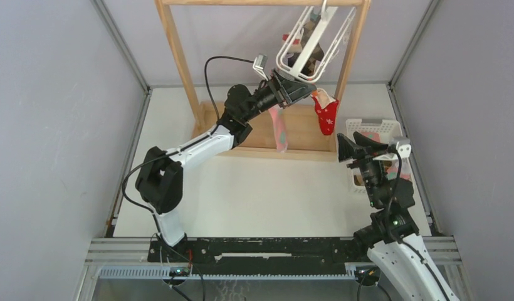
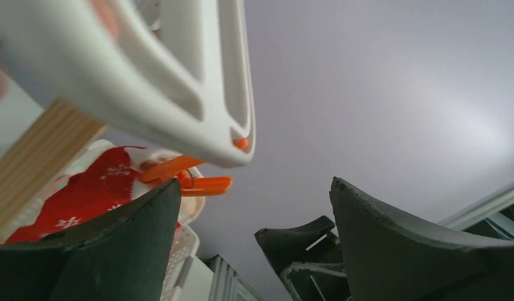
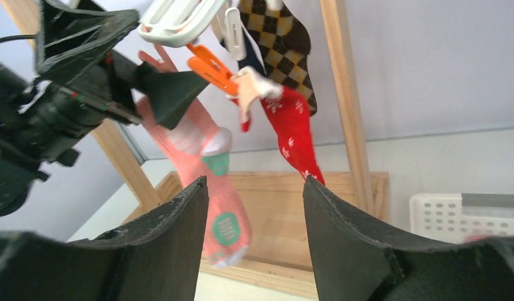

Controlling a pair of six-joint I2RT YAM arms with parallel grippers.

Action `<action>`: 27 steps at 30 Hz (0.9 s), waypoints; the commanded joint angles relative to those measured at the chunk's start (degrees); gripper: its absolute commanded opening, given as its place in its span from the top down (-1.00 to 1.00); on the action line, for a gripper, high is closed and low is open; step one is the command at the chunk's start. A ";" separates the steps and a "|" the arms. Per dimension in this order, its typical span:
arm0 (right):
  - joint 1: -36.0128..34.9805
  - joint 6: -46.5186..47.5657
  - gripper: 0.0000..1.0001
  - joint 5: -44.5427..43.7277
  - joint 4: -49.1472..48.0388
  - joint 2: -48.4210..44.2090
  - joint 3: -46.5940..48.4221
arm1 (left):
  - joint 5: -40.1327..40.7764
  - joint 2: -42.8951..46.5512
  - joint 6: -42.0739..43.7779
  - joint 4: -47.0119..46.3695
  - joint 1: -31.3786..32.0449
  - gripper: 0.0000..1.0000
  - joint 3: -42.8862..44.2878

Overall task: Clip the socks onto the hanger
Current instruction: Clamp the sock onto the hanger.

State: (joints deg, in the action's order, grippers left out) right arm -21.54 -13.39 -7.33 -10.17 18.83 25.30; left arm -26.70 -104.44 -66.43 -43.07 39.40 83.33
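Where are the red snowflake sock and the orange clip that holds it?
Red fabric sock with white snowflakes point(image 3: 292, 135): right wrist view, middle of its leg.
Orange plastic clip point(image 3: 210, 70): right wrist view, on its long arm.

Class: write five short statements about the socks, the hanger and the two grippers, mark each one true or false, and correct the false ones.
1. The red sock hangs from an orange clip. True.
2. The left gripper is shut on the pink sock. False: it is open and holds nothing, just below the hanger.
3. The right gripper is open and empty. True.
4. The pink sock lies in the basket. False: it hangs in the air beside the red sock.
5. The hanger lies flat on the table. False: it hangs up at the top of the wooden rack.
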 commanded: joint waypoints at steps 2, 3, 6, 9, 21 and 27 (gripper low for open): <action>1.29 -1.18 -0.27 -2.60 -2.10 10.67 9.77 | 4.83 6.48 5.81 3.77 -0.99 -0.83 -3.96; 1.55 -1.64 -0.27 -2.64 -2.61 13.07 12.02 | 5.27 7.24 6.52 4.44 -1.00 -0.84 -4.60; 2.54 -3.20 -0.26 -2.60 -3.50 19.17 18.39 | 6.35 9.93 7.96 5.80 -1.09 -0.84 -6.50; 3.78 -4.05 -0.26 -1.31 -5.22 25.15 23.91 | 8.48 12.90 10.90 8.34 -1.11 -0.85 -8.28; 8.44 -7.35 -0.30 5.08 -6.64 46.90 46.08 | 12.52 17.88 17.52 16.90 -1.32 -0.87 -6.93; 10.09 -10.97 -0.19 9.38 -7.58 56.29 52.71 | 14.47 19.50 20.86 20.24 -1.82 -0.88 -5.72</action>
State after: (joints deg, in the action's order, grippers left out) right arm -12.34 -20.95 -1.98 -15.42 71.16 73.71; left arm -14.35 -88.16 -49.71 -24.62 38.22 75.11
